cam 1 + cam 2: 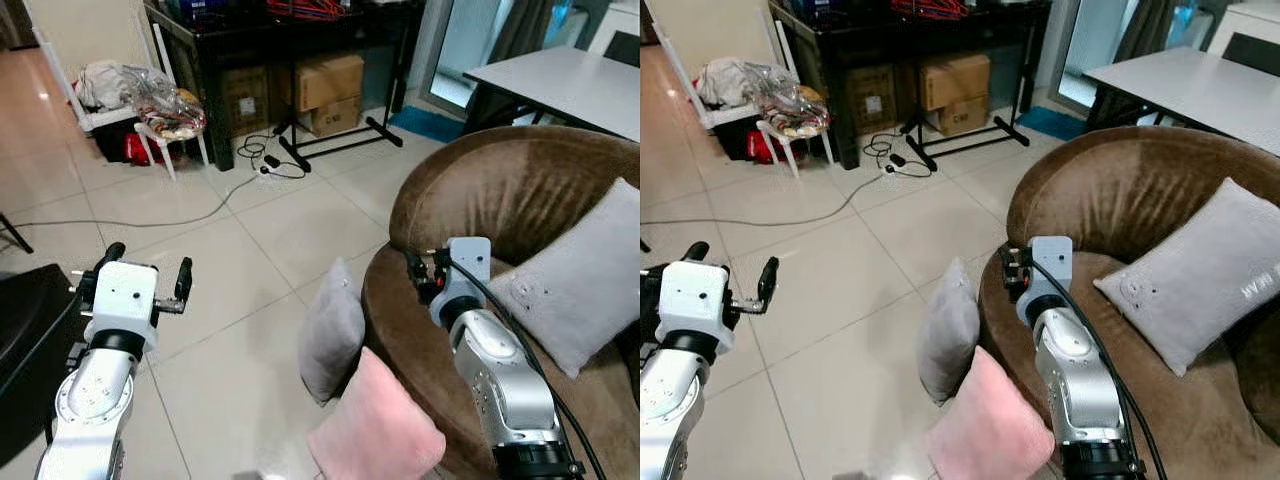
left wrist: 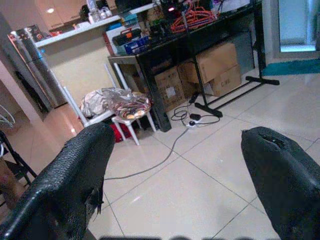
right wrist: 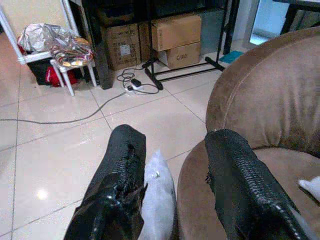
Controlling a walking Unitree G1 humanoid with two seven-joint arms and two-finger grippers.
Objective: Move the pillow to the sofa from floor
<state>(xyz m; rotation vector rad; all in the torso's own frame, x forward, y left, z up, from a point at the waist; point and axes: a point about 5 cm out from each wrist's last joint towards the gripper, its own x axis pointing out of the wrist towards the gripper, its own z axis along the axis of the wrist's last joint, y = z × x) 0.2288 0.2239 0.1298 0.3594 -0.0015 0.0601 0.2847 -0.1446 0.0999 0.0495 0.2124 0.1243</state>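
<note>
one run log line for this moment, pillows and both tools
grey pillow: floor, leaning on sofa | pink pillow: floor beside it | left tool: open, empty | right tool: open above sofa edge

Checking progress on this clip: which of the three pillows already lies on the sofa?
The large grey pillow on the brown sofa; the smaller grey pillow and pink pillow stand on the floor.

I see glossy cream floor tiles (image 1: 250,250) ahead of my left end effector (image 1: 147,275), whose finger pads (image 2: 75,170) look rough black rubber. Beside my right end effector (image 1: 424,270), the sofa (image 1: 500,190) is matt brown velvety cloth; the grey pillow (image 1: 333,330) and pink pillow (image 1: 375,425) are soft fabric.
</note>
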